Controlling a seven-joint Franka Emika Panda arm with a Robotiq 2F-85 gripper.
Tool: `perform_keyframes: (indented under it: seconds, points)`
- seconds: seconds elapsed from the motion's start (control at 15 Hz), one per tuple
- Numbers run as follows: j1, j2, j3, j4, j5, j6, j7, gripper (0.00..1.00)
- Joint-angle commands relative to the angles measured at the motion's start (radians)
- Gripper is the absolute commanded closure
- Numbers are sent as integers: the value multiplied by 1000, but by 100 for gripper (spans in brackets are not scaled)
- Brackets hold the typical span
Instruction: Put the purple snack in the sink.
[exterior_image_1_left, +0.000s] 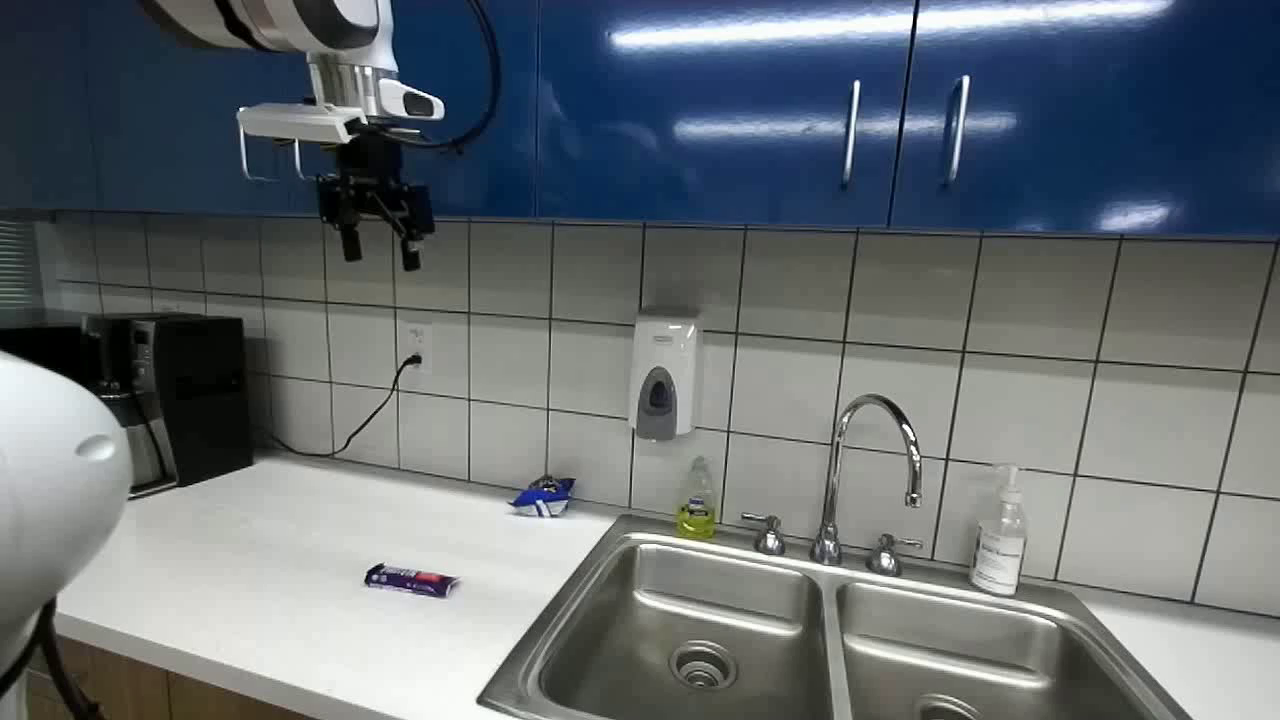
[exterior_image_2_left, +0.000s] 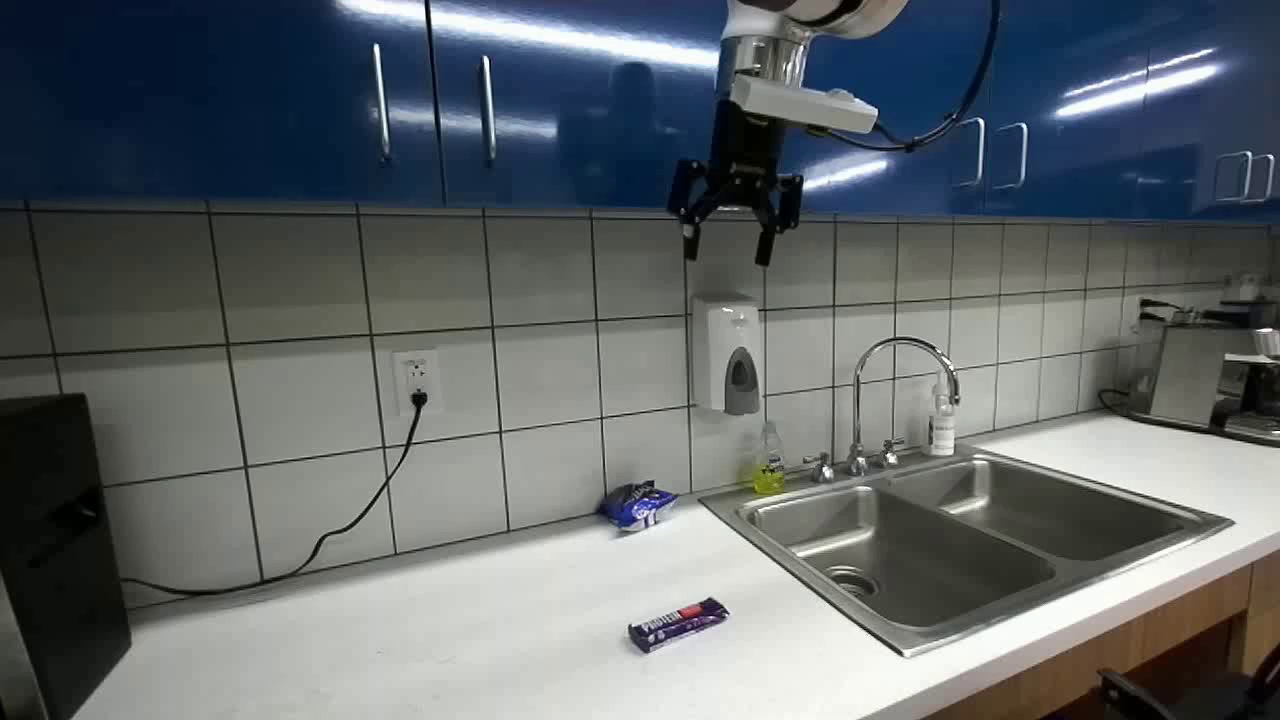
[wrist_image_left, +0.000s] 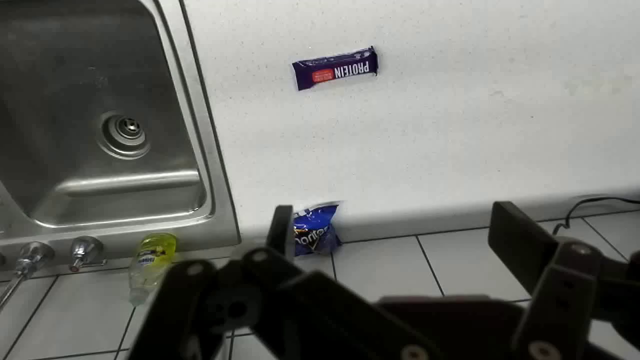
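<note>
Wrist view is showing the purple snack (wrist_image_left: 335, 68) lying flat near 12 o'clock on the white counter (wrist_image_left: 450, 110), the sink (wrist_image_left: 65, 115) spreading around 10 o'clock, and the blue chip bag (wrist_image_left: 317, 232) sitting near 6 o'clock by the tiled wall (wrist_image_left: 385, 270). In both exterior views the gripper (exterior_image_2_left: 728, 250) is hanging well above the counter, its jaws standing wide apart and holding nothing; the snack is lying well below it, around 6 o'clock. The step in hand is looking like the approach to the grasp. In the wrist view the fingers (wrist_image_left: 520, 245) are facing each other along a 9-to-3 line, and the snack's long side is running nearly the same way, so turning the wrist until they are straddling its narrow width is promising a surer grip. The approach is then calling for centring over the snack's middle, now lying toward 11 o'clock from the fingers' gap, and for a straight, slow descent, easing off just before pressing the counter. A pinch at one end is risking a slip on the carry to the nearer basin, lying at 9 o'clock from the snack there.
</note>
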Motion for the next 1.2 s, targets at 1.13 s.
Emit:
perform_keyframes:
  seconds: [1.13]
  points:
    - [24, -58, -1, -131, -26, -98, -33, 0]
